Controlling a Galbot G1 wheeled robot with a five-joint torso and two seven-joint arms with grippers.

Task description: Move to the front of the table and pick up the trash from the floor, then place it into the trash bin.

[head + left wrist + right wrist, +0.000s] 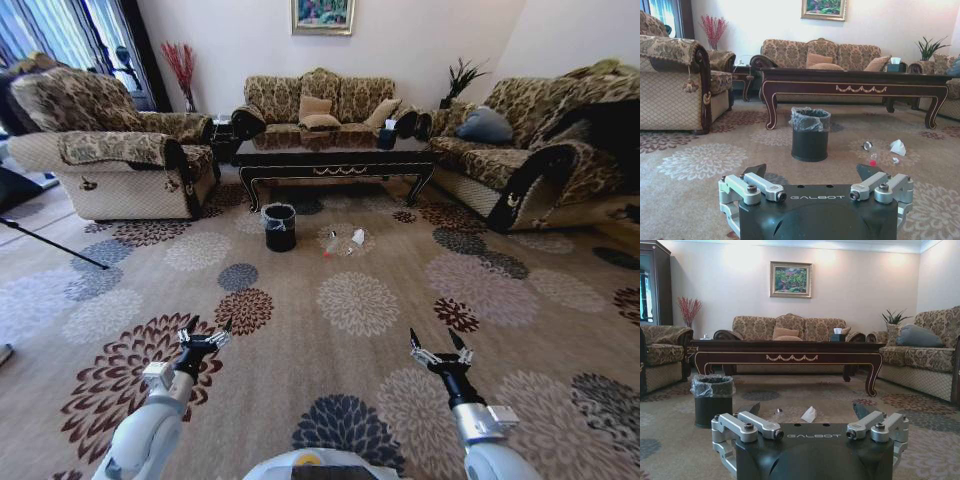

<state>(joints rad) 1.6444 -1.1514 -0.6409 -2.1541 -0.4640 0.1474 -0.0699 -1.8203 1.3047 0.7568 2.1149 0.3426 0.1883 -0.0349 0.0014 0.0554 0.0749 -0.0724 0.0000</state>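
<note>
The dark table stands far ahead on the patterned floor, in front of the back sofa. The black trash bin with its plastic liner sits before the table's left half. The trash lies just right of the bin: a clear bottle with a red cap and a white paper wad. My left gripper and right gripper hover open and empty over the carpet, well short of these. The left wrist view has the bin, bottle, wad and a tiny piece.
An armchair flanks the carpet on the left and a sofa on the right. A tissue box sits on the table. A thin black tripod leg crosses the floor at far left. Open carpet lies between me and the bin.
</note>
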